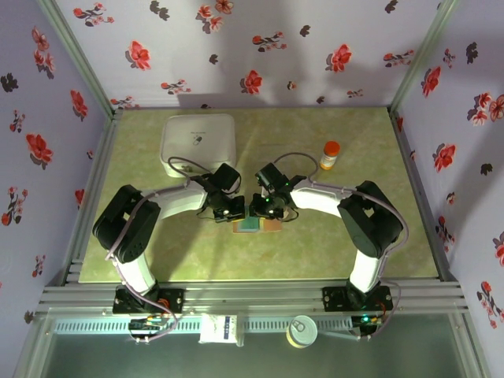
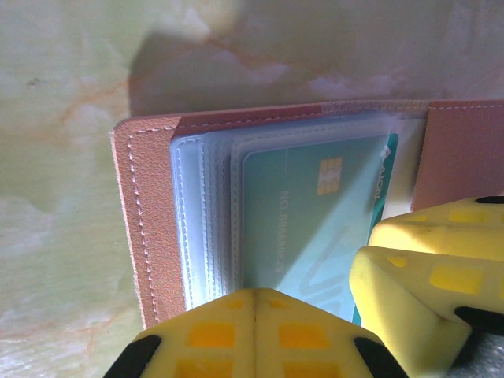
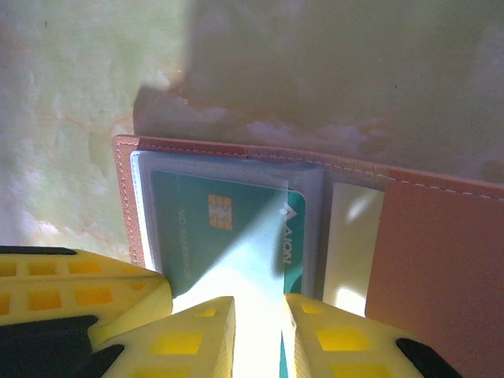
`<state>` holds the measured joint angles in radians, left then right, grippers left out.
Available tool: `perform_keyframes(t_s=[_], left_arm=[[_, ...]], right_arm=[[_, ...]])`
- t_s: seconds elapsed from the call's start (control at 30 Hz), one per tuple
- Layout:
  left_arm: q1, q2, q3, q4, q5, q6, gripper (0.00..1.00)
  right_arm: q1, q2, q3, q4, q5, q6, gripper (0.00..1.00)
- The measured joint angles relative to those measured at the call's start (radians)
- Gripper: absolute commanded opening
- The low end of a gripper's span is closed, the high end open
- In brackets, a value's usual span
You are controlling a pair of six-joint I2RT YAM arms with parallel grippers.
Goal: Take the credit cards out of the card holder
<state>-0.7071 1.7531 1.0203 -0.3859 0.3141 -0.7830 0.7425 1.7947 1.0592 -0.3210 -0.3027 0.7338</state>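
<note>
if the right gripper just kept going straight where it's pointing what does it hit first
The teal credit card, in its clear sleeve in the open card holder: it lies directly ahead of the right gripper's parted tips. Whether they touch it yet is unclear.

You see both arms bent inward, so that the left gripper (image 1: pixel 233 211) and the right gripper (image 1: pixel 266 209) meet just above the card holder (image 1: pixel 272 226). The holder lies flat near the middle of the tabletop (image 1: pixel 157 252), a little toward its near edge. A teal credit card (image 1: pixel 250 224) shows on its left part, with brown leather to the right. A white square box (image 1: pixel 198 142) sits toward the far left corner. A small bottle (image 1: pixel 330 155) with an orange cap stands toward the far right, well apart from the holder. From up here you cannot tell how the jaws stand.
</note>
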Motion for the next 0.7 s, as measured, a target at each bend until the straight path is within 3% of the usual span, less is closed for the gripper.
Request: perform_keyframes(t_s=[0.7], left_arm=[[0.0, 0.0, 0.0, 0.004, 0.0, 0.0, 0.0]], right_arm=[[0.0, -0.026, -0.011, -0.058, 0.068, -0.013, 0.27]])
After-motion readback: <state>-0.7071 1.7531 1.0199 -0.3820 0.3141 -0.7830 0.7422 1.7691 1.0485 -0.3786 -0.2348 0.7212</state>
